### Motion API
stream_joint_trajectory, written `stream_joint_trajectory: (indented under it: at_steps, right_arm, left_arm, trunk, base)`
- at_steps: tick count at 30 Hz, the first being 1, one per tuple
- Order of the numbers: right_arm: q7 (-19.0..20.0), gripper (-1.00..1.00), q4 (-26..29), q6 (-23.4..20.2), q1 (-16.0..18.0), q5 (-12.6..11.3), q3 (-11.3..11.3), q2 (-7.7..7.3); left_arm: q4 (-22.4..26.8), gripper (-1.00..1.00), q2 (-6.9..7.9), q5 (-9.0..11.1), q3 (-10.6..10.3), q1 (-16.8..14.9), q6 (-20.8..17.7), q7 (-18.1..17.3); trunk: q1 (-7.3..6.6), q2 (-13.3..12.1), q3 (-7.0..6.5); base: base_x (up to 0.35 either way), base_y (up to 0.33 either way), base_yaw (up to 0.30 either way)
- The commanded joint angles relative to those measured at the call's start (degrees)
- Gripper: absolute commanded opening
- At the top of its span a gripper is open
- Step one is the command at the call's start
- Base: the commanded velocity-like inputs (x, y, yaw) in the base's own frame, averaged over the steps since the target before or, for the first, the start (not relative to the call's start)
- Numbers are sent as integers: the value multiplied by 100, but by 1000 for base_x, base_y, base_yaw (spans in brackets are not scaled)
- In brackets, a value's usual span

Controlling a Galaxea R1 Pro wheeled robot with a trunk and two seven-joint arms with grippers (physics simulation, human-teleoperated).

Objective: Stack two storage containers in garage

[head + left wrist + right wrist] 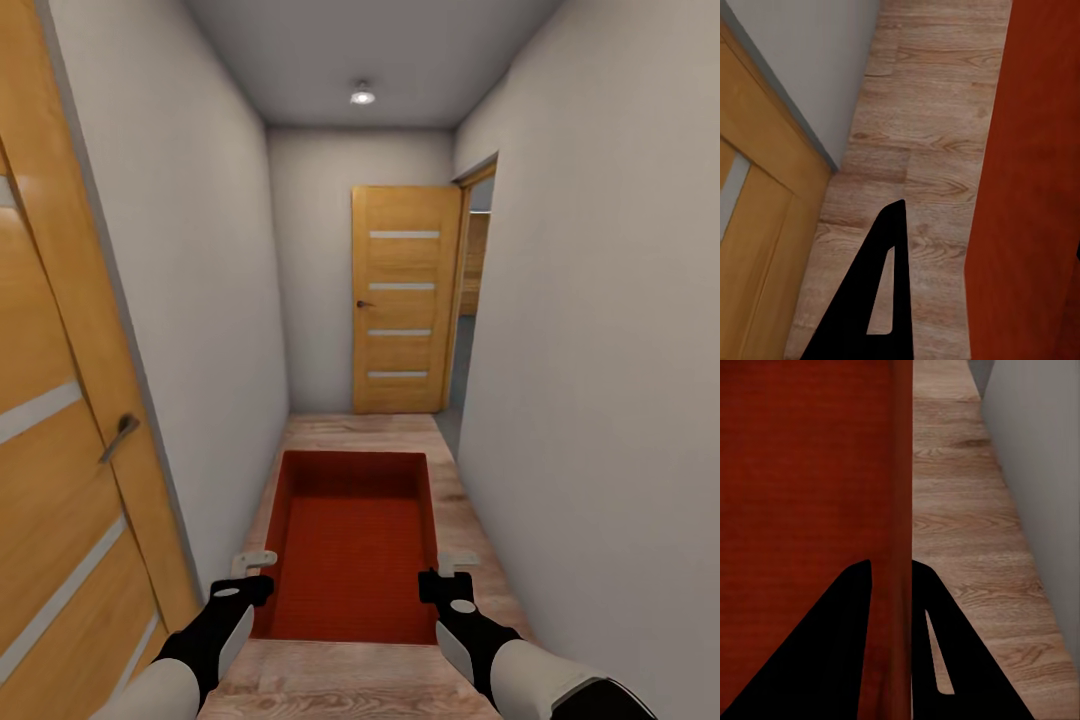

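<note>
One orange-red bin is in our keeping, carried level between both arms above the wood plank floor of a narrow white-walled hallway. Right gripper: pinching the bin's right wall, one finger inside and one outside. Left gripper: at the bin's left wall; we cannot tell whether it grips, since its wrist view shows one finger beside the wall. Ahead stands an open wooden door with glass slits. We judge the haul midway: no garage reached, nothing set down, and the stacking step not yet done.
</note>
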State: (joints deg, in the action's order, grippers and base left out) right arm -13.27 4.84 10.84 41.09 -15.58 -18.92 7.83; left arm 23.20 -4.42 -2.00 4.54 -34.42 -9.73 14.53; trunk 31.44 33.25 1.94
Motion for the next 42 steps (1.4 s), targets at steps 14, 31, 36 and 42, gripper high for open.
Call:
stream_joint_trajectory:
  at_steps: [14, 31, 36, 42]
  right_arm:
    - [-20, -100, -2, 32, 10, -51, -16, 0]
    - [-19, -100, -4, 30, 11, -51, -16, 0]
    - [-20, -100, -6, 28, 9, -51, -16, 0]
    - [-21, -100, -3, 28, 9, -51, -16, 0]
  left_arm:
    - [18, -100, 3, -125, 65, -3, -46, 24]
    - [18, -100, 3, -125, 65, -3, -38, 24]
    - [18, -100, 3, -125, 65, -3, -38, 24]
    - [18, -100, 3, -125, 65, -3, -38, 24]
  trunk:
    - [6, 10, 11]
    - [6, 10, 11]
    - [6, 10, 11]
    - [6, 10, 11]
  base:
    - [324, 0, 0]
    - [324, 0, 0]
    - [324, 0, 0]
    - [324, 0, 0]
